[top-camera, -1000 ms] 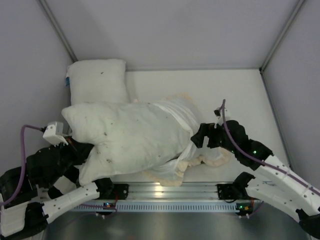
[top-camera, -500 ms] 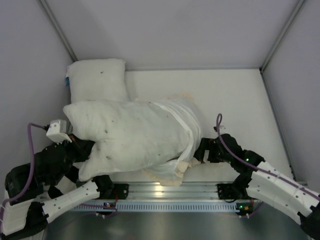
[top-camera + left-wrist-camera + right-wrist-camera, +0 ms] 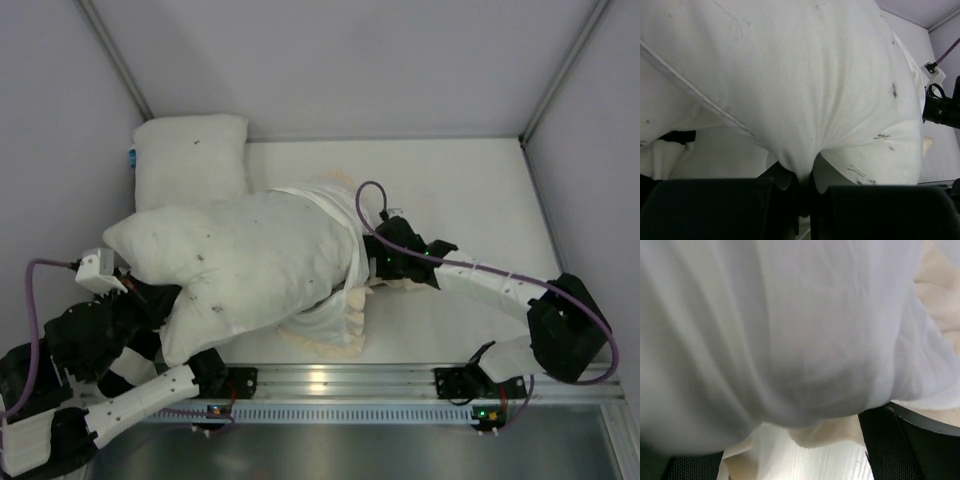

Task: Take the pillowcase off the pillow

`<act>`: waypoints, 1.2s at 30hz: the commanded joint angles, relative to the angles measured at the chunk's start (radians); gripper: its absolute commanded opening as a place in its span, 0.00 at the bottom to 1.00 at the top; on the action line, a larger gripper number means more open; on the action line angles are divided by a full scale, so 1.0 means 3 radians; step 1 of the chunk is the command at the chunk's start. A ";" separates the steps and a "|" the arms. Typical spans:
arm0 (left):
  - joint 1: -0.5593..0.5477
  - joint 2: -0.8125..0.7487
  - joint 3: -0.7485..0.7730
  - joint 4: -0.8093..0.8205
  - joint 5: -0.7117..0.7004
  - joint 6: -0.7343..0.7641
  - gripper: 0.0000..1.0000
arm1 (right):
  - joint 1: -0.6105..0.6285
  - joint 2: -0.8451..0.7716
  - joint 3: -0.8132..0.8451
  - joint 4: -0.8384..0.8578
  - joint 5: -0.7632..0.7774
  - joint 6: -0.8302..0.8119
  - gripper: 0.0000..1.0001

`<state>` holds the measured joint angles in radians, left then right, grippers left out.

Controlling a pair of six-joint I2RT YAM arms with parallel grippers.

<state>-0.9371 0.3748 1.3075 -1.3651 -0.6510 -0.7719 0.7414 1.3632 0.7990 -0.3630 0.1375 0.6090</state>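
Blurred white cloth, probably the pillowcase, cream ruffled trim at right; gripper fingers wide apart below

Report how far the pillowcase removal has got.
Done: most of the pillow lies bare, and the pillowcase is bunched over its right end only. In hand: the left hand pinches the middle of the pillow's left end, and the right hand sits open against the bunched pillowcase. Left: grip the pillowcase and draw it off that last end.

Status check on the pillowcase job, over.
Left gripper shut on pillow. Right gripper against pillowcase, grip unclear. Pillow mostly out, one end inside. Spare pillow behind it.
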 commanded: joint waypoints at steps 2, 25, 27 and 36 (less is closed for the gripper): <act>-0.0001 -0.0119 0.0055 0.0041 -0.0019 -0.0116 0.00 | 0.0019 0.0043 0.0497 0.0234 0.0180 -0.0149 0.95; -0.0021 -0.0022 -0.0012 0.0122 0.0043 -0.0111 0.00 | -0.0717 0.0349 0.0031 -0.0094 0.0983 -0.0246 0.96; -0.0021 -0.0017 -0.0012 0.0127 0.0048 -0.0117 0.00 | -0.0712 0.0415 -0.0004 -0.0003 0.0958 -0.0230 0.95; -0.0026 0.0034 -0.0027 0.0189 0.0089 -0.0106 0.00 | -0.0712 0.0523 -0.0117 0.0248 0.0626 -0.0087 0.79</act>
<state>-0.9398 0.3504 1.3003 -1.3727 -0.6109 -0.8062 0.5385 1.5032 0.7750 -0.3573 0.3717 0.5571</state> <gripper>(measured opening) 0.076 0.808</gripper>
